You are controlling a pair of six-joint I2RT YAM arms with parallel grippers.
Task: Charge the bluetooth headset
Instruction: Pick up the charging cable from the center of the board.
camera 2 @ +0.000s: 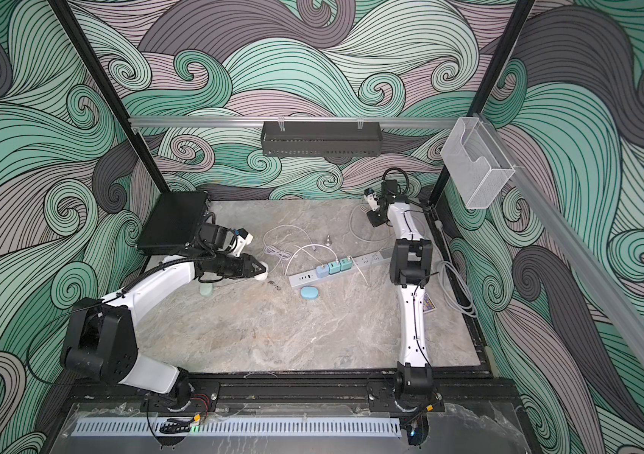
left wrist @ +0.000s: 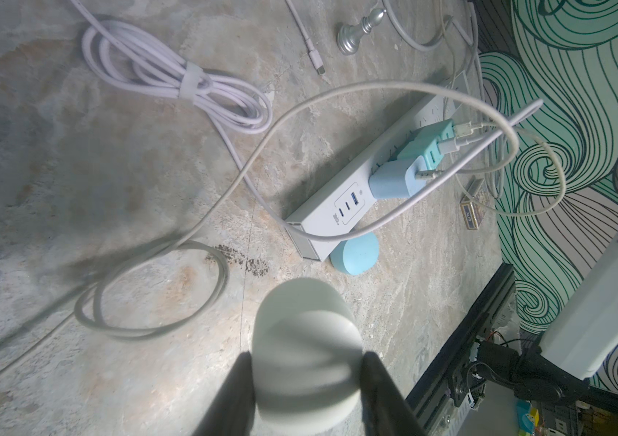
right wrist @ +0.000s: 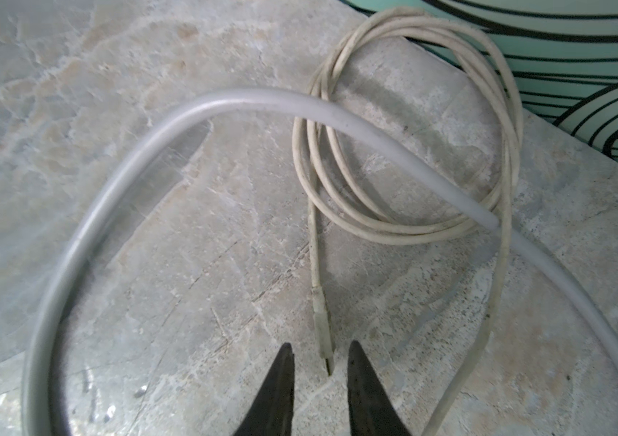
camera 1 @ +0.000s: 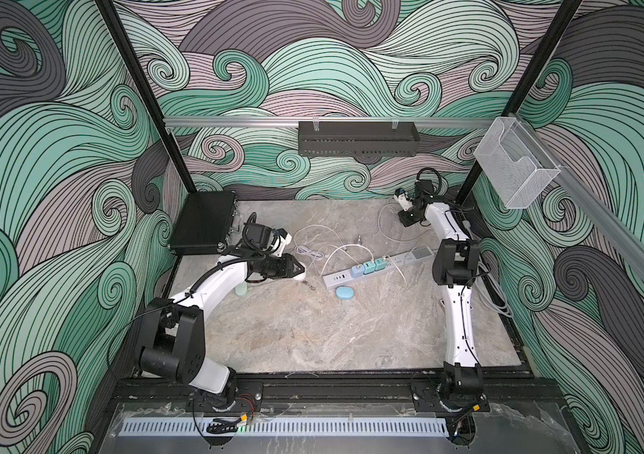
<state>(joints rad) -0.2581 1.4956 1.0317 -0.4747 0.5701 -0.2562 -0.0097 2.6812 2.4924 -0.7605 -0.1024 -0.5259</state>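
Over the far right corner of the desk (camera 1: pixel 312 334), my right jaws stand part-open astride the cream cable's plug (right wrist: pixel 322 328), gripping nothing yet. My left jaws clamp what I take for the pale headset case (left wrist: pixel 305 355) near the power strip (left wrist: pixel 341 211), presumably ready for plugging.

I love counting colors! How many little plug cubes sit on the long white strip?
3, in a row on the strip: blue cube nearest the small-port end, middle teal cube, far teal cube. None look hidden.

The pale rounded case (left wrist: pixel 305 321) in the left hand (left wrist: pixel 307 356) is only a blur, and the thick grey cable's (right wrist: pixel 247 100) ends run off the picture's edge.
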